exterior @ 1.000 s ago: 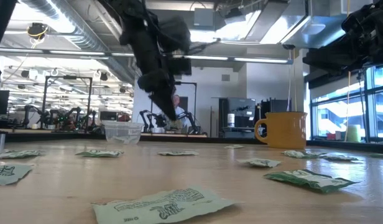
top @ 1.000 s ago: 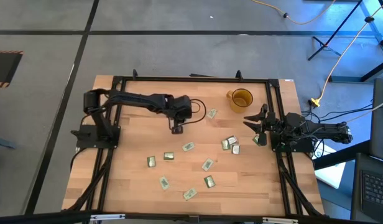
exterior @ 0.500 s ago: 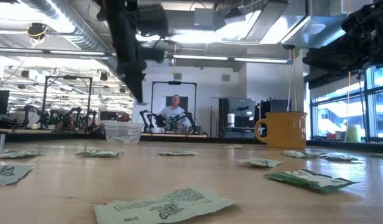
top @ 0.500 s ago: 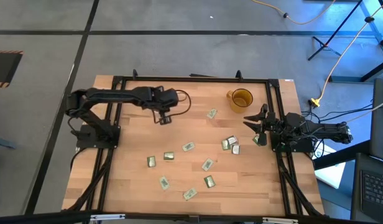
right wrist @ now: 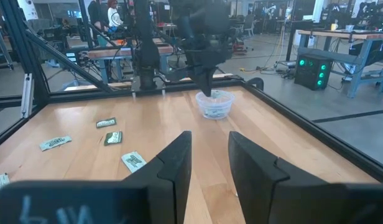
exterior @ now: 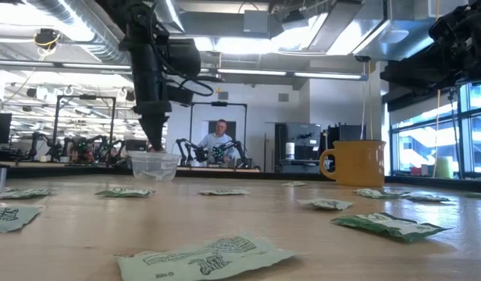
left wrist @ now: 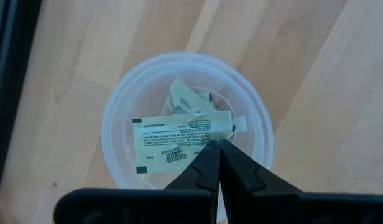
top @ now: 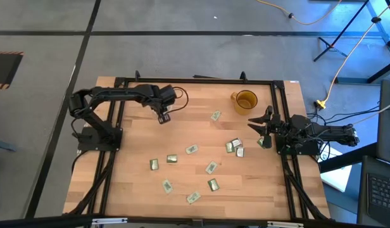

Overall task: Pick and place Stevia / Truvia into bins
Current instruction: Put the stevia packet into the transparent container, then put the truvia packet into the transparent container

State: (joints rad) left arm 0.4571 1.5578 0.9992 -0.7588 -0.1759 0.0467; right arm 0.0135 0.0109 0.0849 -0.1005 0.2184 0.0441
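My left gripper hangs over the clear plastic cup near the table's far left, fingertips just above its rim, shut on a white-and-green Stevia sachet. Other sachets lie inside the cup. The amber mug stands on its base at the far right. My right gripper waits open at the table's right edge, near the mug. Several loose sachets lie flat on the wood. My left gripper pinches the sachet between its two fingertips at one short edge, coming from above and pointing down. The sachet sticks out sideways from the tips, lifted clear, over the cup's mouth.
Loose sachets spread over the middle and near part of the table, with a cluster close to my right gripper and one beside the mug. A black frame borders the table. A person sits in the room beyond.
My left gripper, staying shut, has moved from the table's middle toward its far left and come over the clear cup. The right arm has kept still.
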